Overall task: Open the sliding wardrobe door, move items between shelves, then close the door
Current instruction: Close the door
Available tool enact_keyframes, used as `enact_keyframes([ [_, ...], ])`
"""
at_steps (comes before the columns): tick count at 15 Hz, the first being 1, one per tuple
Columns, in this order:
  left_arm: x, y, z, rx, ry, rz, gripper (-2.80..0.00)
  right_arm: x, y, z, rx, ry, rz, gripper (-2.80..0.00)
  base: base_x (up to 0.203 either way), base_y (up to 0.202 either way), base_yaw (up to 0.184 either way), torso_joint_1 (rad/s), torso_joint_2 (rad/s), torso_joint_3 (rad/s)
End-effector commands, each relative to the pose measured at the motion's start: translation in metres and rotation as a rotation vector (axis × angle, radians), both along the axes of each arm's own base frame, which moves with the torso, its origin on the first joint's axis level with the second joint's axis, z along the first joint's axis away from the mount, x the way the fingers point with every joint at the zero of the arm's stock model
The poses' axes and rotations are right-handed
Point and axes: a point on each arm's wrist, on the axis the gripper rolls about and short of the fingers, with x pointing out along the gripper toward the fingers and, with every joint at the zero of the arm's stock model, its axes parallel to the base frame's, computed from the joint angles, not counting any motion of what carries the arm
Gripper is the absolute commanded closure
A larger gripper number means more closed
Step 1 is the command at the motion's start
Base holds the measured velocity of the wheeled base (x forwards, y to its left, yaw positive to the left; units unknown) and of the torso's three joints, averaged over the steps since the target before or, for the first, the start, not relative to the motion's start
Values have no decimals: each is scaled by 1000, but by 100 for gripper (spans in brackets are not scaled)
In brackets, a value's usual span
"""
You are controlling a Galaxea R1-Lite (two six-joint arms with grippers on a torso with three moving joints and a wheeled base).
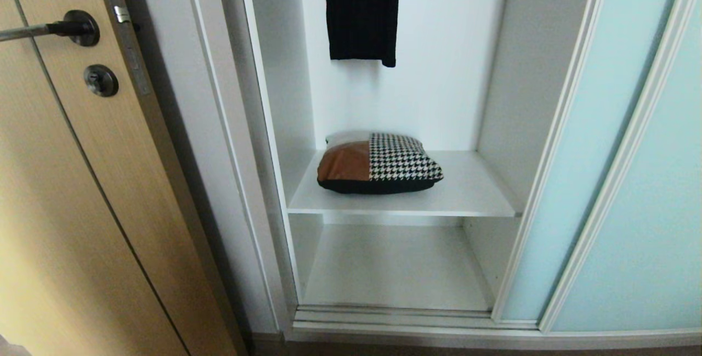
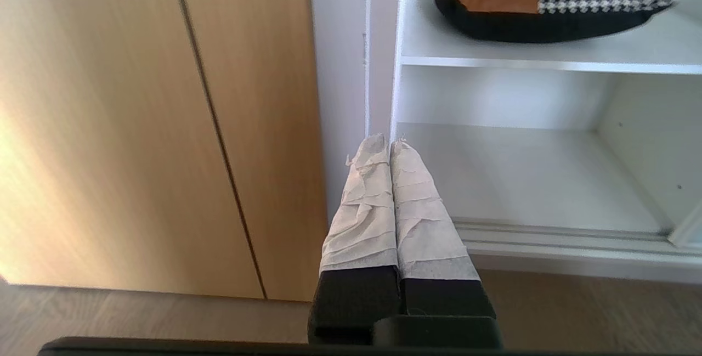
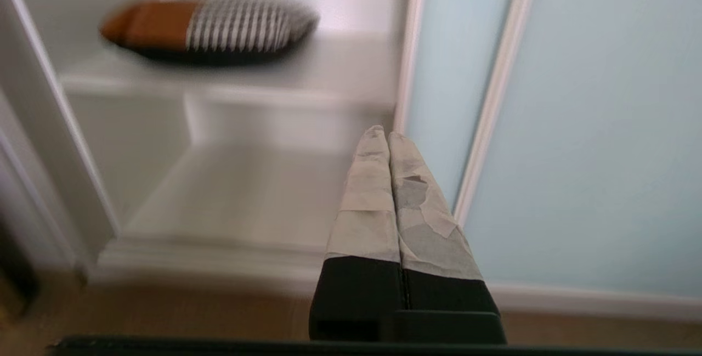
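The sliding door [image 1: 554,191] stands open; the cushion [image 1: 378,163] lies on the upper shelf [image 1: 471,191]. Both grippers, left [image 2: 389,145] and right [image 3: 386,135], hang short of the wardrobe, fingers together. Next move: open fingers and reach for the cushion, probably to shift it to the lower shelf [image 1: 395,268].

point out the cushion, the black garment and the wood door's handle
cushion [image 1: 378,163]: head view, middle of its patterned front, on the upper shelf.
black garment [image 1: 361,10]: head view, middle of the hanging cloth.
door handle [image 1: 55,28]: head view, on the lever near its round base.
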Motion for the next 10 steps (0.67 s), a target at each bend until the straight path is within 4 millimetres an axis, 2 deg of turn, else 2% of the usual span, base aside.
enact_keyframes([
  [1,0,0,0,1,3,0,0,-8,0,45,0,-16,-15,0,0,0,0,0,0,0],
  [5,0,0,0,0,3,0,0,7,-4,134,-21,0,-137,0,0,0,0,0,0,0],
  [7,0,0,0,0,3,0,0,19,-5,171,-84,21,-195,0,0,0,0,0,0,0],
  [8,0,0,0,1,3,0,0,26,-5,181,-131,56,-215,0,0,0,0,0,0,0],
  [10,0,0,0,0,3,0,0,43,-5,186,-218,128,-231,0,0,0,0,0,0,0],
])
